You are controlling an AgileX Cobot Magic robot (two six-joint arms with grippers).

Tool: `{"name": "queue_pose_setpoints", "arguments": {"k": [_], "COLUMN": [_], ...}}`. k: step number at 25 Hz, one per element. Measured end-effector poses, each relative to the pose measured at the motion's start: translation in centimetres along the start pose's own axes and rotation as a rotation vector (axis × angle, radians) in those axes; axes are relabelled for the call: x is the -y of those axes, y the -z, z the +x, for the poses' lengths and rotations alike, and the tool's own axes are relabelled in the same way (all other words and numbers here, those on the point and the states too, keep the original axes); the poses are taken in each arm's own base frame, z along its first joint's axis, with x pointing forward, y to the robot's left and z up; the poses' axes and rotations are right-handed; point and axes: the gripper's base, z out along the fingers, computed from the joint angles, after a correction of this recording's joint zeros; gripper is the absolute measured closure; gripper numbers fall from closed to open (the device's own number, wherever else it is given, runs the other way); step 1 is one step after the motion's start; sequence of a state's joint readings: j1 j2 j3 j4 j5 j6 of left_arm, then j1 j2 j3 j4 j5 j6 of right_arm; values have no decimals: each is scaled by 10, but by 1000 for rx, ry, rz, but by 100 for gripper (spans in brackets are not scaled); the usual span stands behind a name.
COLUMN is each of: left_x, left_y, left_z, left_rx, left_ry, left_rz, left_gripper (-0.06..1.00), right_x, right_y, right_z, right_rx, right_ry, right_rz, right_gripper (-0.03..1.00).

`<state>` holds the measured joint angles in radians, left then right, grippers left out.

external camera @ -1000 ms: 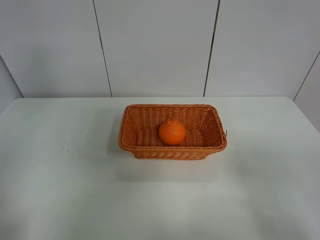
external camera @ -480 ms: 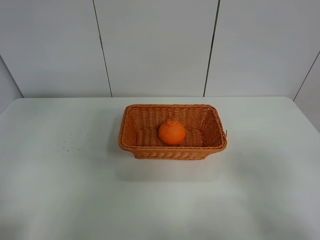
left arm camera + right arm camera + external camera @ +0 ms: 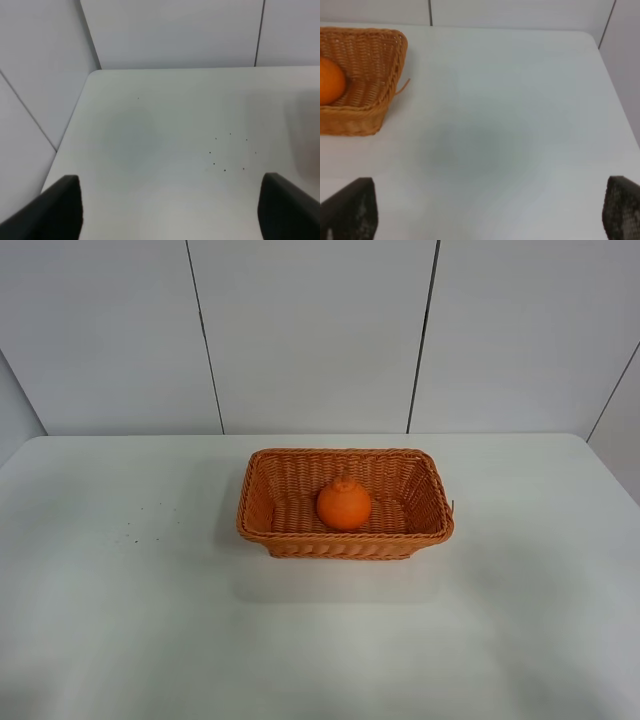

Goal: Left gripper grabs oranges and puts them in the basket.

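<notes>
The high exterior camera looks down at the whole white table [image 3: 150, 640] toward the panelled wall [image 3: 310, 330]. The left wrist camera faces the table's far left corner. The right wrist camera sees the far right side, sharing the wicker basket [image 3: 385, 95] [image 3: 345, 542] with the exterior view.

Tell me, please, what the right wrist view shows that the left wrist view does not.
Only the right wrist view shows the basket with the orange inside it, plus the right gripper, its jaws wide apart. Only the left wrist view shows the left gripper, jaws also wide apart and empty, a cluster of small dark specks on the tabletop, and the table's left corner. Both show the bare white table and the panelled wall behind.
</notes>
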<state>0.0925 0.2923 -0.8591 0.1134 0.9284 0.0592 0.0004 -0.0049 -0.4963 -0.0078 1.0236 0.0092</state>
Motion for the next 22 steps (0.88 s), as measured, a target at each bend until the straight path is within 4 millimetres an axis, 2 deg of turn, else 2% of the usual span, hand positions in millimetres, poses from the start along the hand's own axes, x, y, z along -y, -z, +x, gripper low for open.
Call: {"name": "queue_pose_setpoints", "arguments": {"k": [6,13,17,22], "left_x": [6,12,15,20], "left_y": [16,34,29,6], "left_z": [36,58,66,85], "left_rx": [63,105,42,-82], "left_ry": [24,21,17,4], "left_rz": [28,78,109,123], "left_gripper": [12,12,12,12], "right_x": [0,0,0,0], "right_y": [0,0,0,0], "right_z": [0,0,0,0], "right_rx": [0,0,0,0], "right_ry": [0,0,0,0], "right_rz": [0,0,0,0], "right_gripper": [27,27,27,27]}}
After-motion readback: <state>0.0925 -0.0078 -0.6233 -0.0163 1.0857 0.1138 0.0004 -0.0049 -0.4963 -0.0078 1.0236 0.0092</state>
